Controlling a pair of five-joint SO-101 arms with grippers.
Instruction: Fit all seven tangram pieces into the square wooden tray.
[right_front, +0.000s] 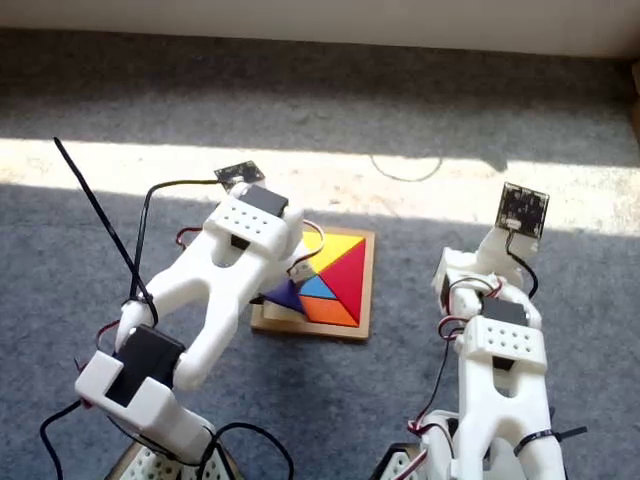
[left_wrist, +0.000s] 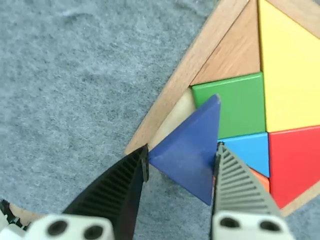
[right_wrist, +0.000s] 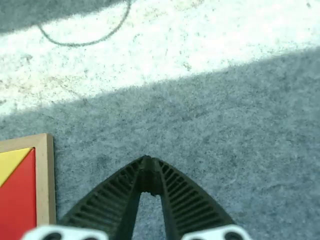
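The square wooden tray (right_front: 365, 285) lies on the carpet between the arms, holding yellow (right_front: 335, 250), red (right_front: 350, 280), blue (right_front: 318, 288) and orange (right_front: 330, 310) pieces. In the left wrist view a green square (left_wrist: 240, 105) also lies in the tray (left_wrist: 200, 55). My left gripper (left_wrist: 181, 156) is shut on a dark blue triangle (left_wrist: 192, 150), held tilted over the tray's near-left corner, partly past the rim. In the high view the same triangle (right_front: 285, 295) shows under the left arm. My right gripper (right_wrist: 147, 162) is shut on nothing, over bare carpet to the right of the tray (right_wrist: 45, 175).
Grey carpet surrounds the tray, with a sunlit band (right_front: 400, 185) behind it. A thin wire loop (right_front: 405, 170) lies in that band. A black cable (right_front: 100, 220) rises at the left arm's side.
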